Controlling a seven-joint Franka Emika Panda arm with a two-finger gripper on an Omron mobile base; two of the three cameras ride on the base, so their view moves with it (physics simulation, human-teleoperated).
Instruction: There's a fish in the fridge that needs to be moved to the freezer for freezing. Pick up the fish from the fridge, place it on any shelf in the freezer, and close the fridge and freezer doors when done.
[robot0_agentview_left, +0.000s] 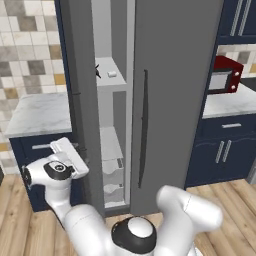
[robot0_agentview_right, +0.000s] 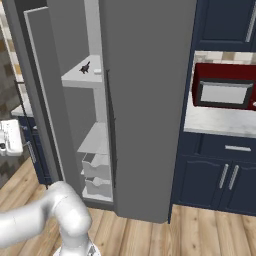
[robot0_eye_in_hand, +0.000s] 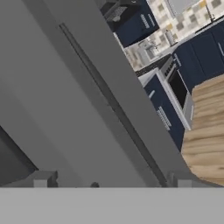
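Note:
The freezer (robot0_agentview_left: 112, 145) stands open, its narrow door (robot0_agentview_left: 82, 100) swung out to the left. On its upper white shelf (robot0_agentview_right: 80, 76) lies the small dark fish (robot0_agentview_left: 97, 71) (robot0_agentview_right: 85, 67), beside a small white item (robot0_agentview_left: 111, 74). The fridge door (robot0_agentview_left: 180, 100) (robot0_agentview_right: 150, 100) is closed, its dark bar handle (robot0_agentview_left: 145, 130) facing me. My gripper (robot0_agentview_left: 75, 152) (robot0_agentview_right: 12, 137) hovers low at the outer face of the freezer door (robot0_eye_in_hand: 65, 109), close to that door's handle (robot0_eye_in_hand: 109, 100). It (robot0_eye_in_hand: 111, 181) is open, with nothing between the fingers.
A marble counter (robot0_agentview_left: 40, 115) over navy drawers sits left of the unit, right behind my hand. To the right are a red microwave (robot0_agentview_left: 225, 75) (robot0_agentview_right: 225, 92) on a counter and navy cabinets (robot0_agentview_left: 225, 150). The floor is wood. White drawers (robot0_agentview_right: 97, 175) fill the freezer's bottom.

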